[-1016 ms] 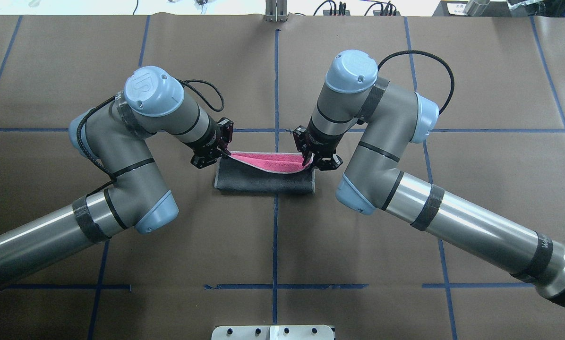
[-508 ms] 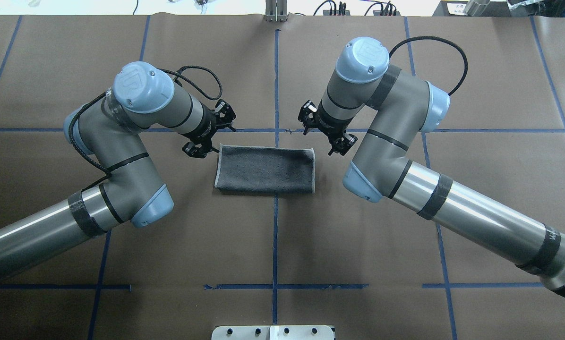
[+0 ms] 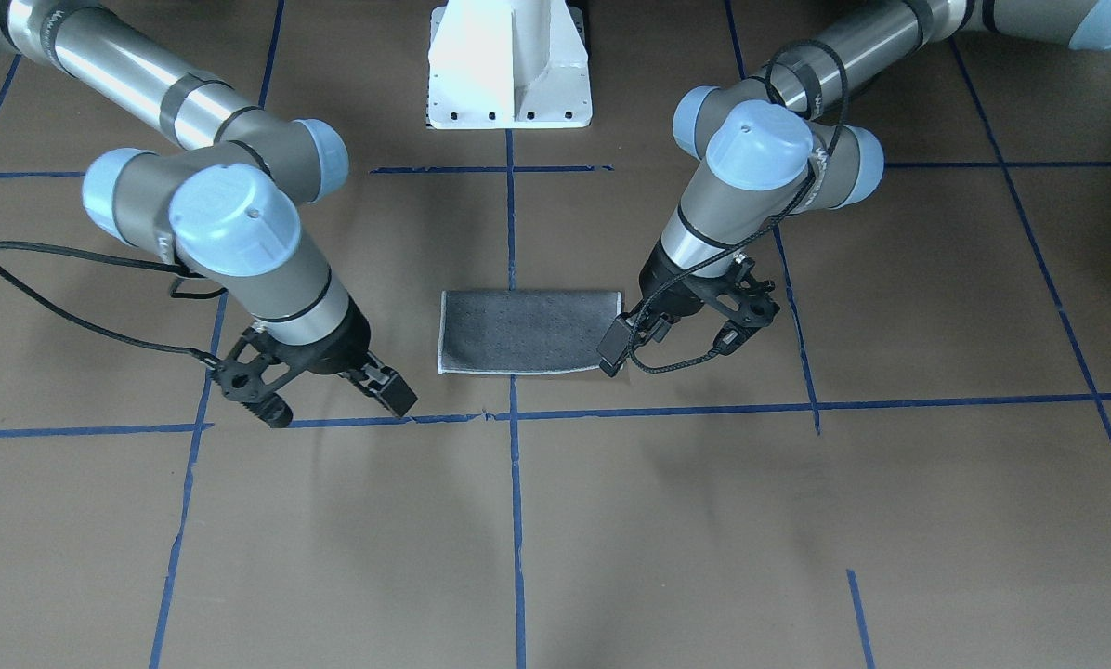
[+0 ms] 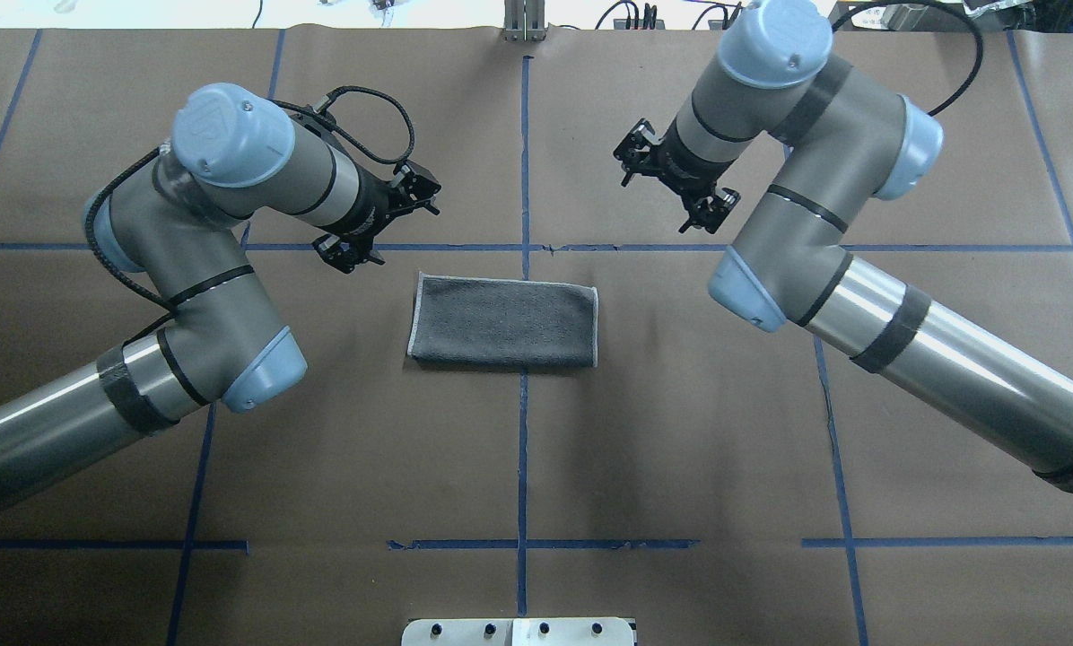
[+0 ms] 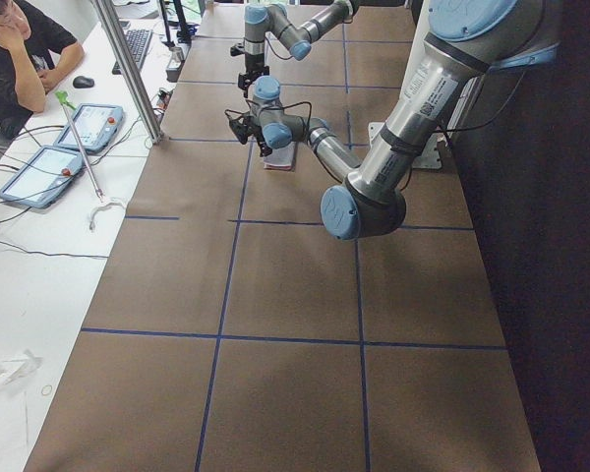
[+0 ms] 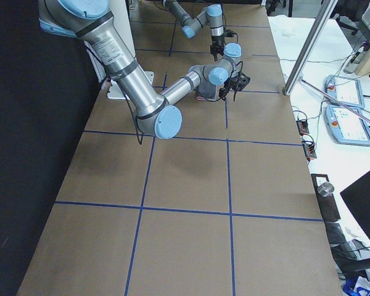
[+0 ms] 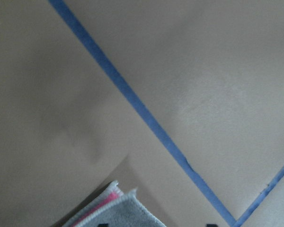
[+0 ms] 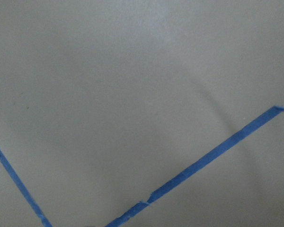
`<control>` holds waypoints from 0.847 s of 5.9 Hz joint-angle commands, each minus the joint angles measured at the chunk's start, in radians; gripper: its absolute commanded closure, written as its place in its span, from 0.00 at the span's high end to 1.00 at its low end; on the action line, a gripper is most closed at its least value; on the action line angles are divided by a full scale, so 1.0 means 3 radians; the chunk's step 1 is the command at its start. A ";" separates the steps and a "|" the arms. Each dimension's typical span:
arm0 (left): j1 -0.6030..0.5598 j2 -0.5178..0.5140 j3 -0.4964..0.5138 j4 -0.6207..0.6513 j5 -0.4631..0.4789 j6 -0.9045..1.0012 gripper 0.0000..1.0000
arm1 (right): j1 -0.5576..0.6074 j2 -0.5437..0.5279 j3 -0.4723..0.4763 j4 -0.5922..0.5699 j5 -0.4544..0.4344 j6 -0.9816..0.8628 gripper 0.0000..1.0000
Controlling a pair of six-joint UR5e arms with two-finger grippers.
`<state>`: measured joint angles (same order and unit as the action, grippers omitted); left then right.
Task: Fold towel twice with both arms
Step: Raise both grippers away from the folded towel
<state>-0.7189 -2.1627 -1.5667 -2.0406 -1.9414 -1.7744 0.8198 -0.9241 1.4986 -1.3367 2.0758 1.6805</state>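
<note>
The towel (image 4: 503, 320) lies flat on the table, folded into a rectangle with its grey face up and a whitish border; it also shows in the front view (image 3: 529, 332). In the left wrist view its corner (image 7: 118, 208) shows a pink layer between grey ones. My left gripper (image 4: 381, 220) is open and empty, raised off the towel's far left corner; in the front view it (image 3: 676, 339) hangs by the towel's right end. My right gripper (image 4: 671, 181) is open and empty, raised well beyond the towel's far right corner, and shows in the front view (image 3: 325, 395).
Brown paper with blue tape lines (image 4: 523, 161) covers the table. The white pedestal base (image 3: 509, 65) stands at the robot's side. A person (image 5: 20, 49) sits at a side desk with tablets (image 5: 88, 128).
A second ago both grippers pinched the towel's pink upper edge. They let go, the towel settled flat with grey up, and both arms rose and drew away outward, the right one farther.
</note>
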 commanded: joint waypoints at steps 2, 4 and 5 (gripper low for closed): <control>0.0023 0.0372 -0.0407 0.0001 0.0207 0.1151 1.00 | 0.0105 -0.0799 0.0761 -0.0013 -0.0072 -0.0829 1.00; 0.0217 0.0383 -0.0336 0.0017 0.0197 0.1710 1.00 | 0.0059 -0.1320 0.1022 -0.0013 -0.0195 -0.1477 1.00; 0.0395 0.0373 -0.0280 0.0027 0.0213 0.1701 1.00 | 0.0069 -0.1560 0.1119 0.0002 -0.0195 -0.1855 1.00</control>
<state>-0.6468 -2.0496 -1.6642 -2.0352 -1.8815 -1.2808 0.8399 -1.3179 1.8011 -1.3394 2.0203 1.2337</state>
